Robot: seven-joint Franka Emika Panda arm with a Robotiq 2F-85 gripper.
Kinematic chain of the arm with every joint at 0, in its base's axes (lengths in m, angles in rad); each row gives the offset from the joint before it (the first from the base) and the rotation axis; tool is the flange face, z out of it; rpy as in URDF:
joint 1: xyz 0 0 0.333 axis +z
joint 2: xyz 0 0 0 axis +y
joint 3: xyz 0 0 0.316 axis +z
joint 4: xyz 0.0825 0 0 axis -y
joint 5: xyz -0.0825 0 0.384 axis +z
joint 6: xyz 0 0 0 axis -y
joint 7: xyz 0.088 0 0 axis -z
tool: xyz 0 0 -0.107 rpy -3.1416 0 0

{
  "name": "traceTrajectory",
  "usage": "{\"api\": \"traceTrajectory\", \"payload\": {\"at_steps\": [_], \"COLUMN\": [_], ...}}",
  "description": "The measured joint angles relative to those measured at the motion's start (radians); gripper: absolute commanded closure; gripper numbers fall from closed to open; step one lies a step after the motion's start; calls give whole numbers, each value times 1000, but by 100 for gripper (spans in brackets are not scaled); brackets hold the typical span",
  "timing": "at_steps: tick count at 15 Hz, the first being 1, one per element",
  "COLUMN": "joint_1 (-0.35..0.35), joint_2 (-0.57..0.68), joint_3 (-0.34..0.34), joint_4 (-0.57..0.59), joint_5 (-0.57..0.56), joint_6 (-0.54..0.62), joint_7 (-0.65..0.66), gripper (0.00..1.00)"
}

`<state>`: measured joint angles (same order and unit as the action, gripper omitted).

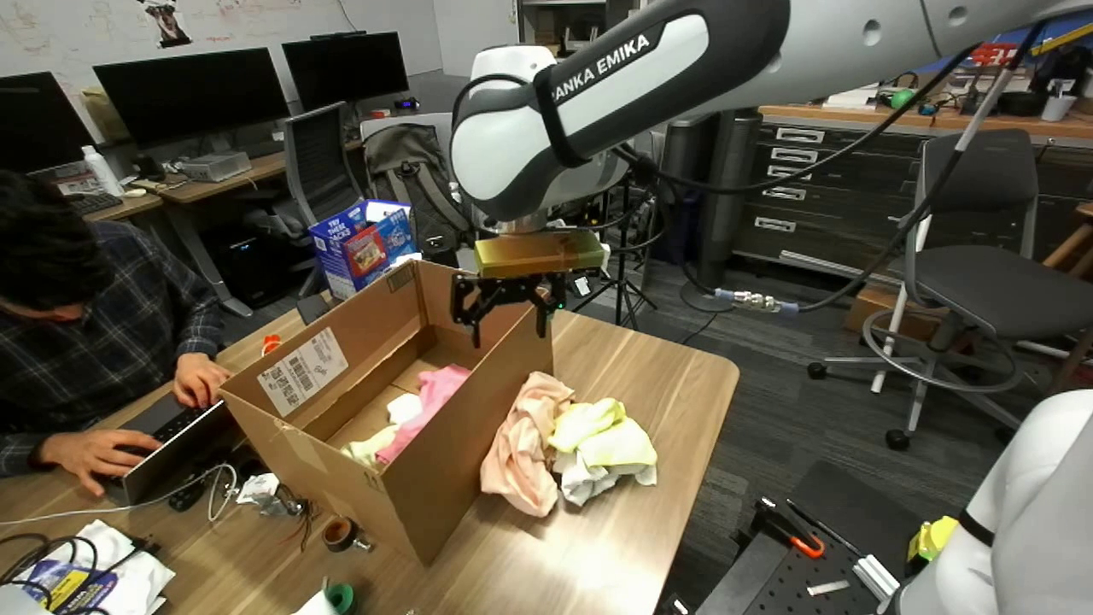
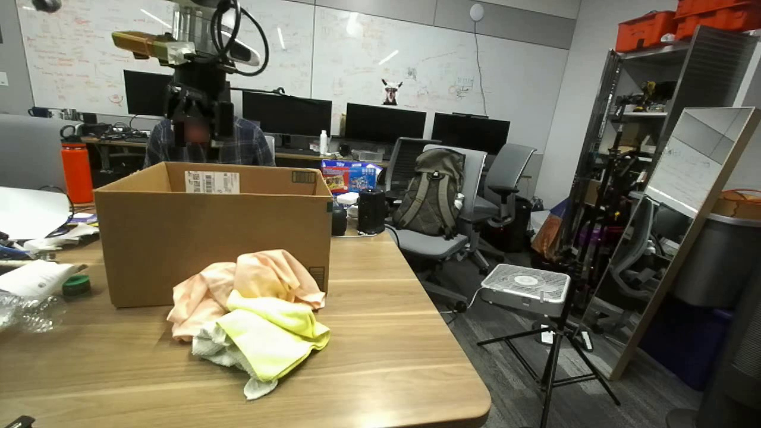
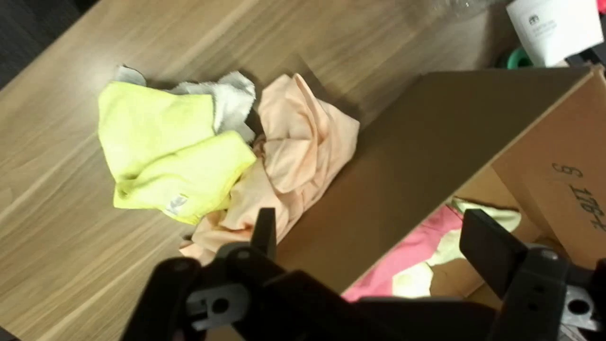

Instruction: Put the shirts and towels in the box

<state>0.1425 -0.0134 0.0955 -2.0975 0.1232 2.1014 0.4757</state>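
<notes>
The open cardboard box (image 1: 465, 444) stands on the table and shows in both exterior views (image 2: 208, 238). Inside it lie a pink cloth (image 1: 437, 389) and pale cloths (image 3: 414, 279). Outside, against the box's long wall, lies a crumpled peach cloth (image 1: 525, 453), also in the wrist view (image 3: 293, 147). Beside it a yellow cloth (image 2: 270, 339) lies over a grey-white towel (image 2: 214, 345). My gripper (image 1: 510, 336) is open and empty, above the box near its long wall on the cloths' side. In the wrist view its fingers (image 3: 367, 220) straddle that wall's edge from above.
A person types on a laptop (image 1: 175, 444) on the box's far side. Cables, a white pouch (image 2: 35, 279) and a green tape roll (image 2: 76, 285) lie beside the box. An orange bottle (image 2: 76, 172) stands behind. The table's edge (image 1: 713, 427) lies beyond the cloths.
</notes>
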Motion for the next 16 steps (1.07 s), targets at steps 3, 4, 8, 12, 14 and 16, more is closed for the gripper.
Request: {"api": "traceTrajectory", "payload": {"at_steps": [3, 4, 8, 12, 14, 16], "joint_1": [-19, -23, -24, -16, -12, -12], "joint_2": [-5, -3, 17, 55, 69, 80], "joint_3": [-3, -3, 3, 24, 31, 32], "joint_4": [-14, -17, -23, -26, -27, -33], "joint_5": [-21, -37, -135, -233, -251, -255], "joint_6": [-106, -140, -228, -229, -217, -190], "joint_7": [-126, -166, -296, -397, -443, -485], "gripper": [0, 0, 0, 0, 0, 0]}}
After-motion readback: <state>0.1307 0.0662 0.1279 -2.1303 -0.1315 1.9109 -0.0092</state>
